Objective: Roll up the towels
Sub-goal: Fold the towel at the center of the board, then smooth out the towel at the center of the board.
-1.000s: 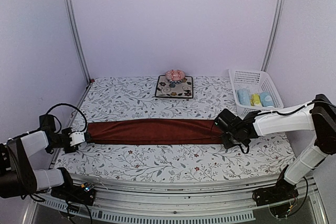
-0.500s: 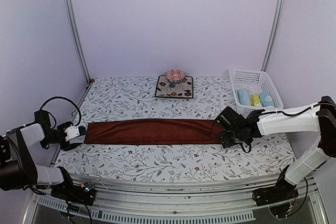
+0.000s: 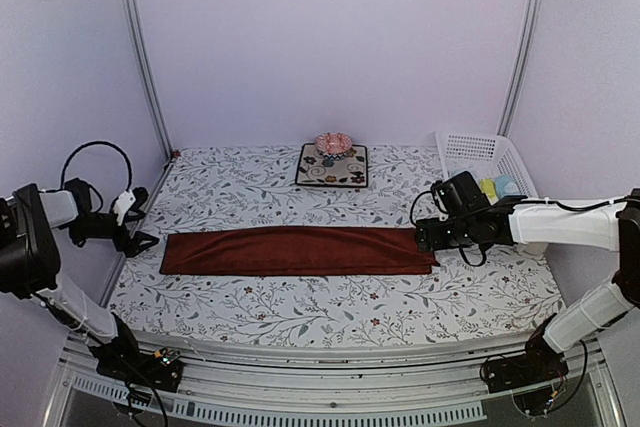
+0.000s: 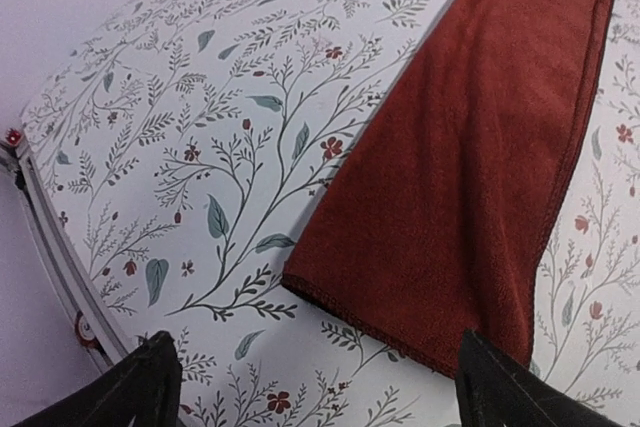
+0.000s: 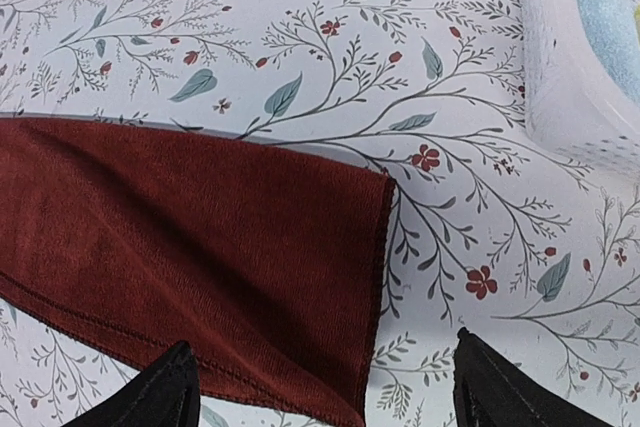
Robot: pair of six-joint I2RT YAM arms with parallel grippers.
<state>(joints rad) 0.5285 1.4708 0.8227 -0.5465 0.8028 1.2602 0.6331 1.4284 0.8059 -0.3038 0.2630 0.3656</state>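
A dark red towel (image 3: 298, 251) lies flat on the table as a long folded strip running left to right. My left gripper (image 3: 140, 219) hovers open just off the strip's left end (image 4: 470, 147), with nothing between its fingers. In the left wrist view the left gripper (image 4: 322, 389) frames the towel's corner from above. My right gripper (image 3: 428, 237) stands open over the right end (image 5: 200, 247), also empty. In the right wrist view the right gripper (image 5: 325, 397) straddles the towel's hemmed right edge. Small yellow (image 3: 487, 187) and pale blue (image 3: 507, 185) towels lie in the basket.
A white plastic basket (image 3: 490, 150) stands at the back right, its wall (image 5: 565, 87) close to my right gripper. A square dark floral mat (image 3: 332, 167) with a pink object (image 3: 334, 143) on it sits at the back centre. Frame posts rise at both back corners.
Both grippers have opened and let go of the red towel's ends. The left gripper drew back to the left and the right one lifted away; the strip now lies flat.
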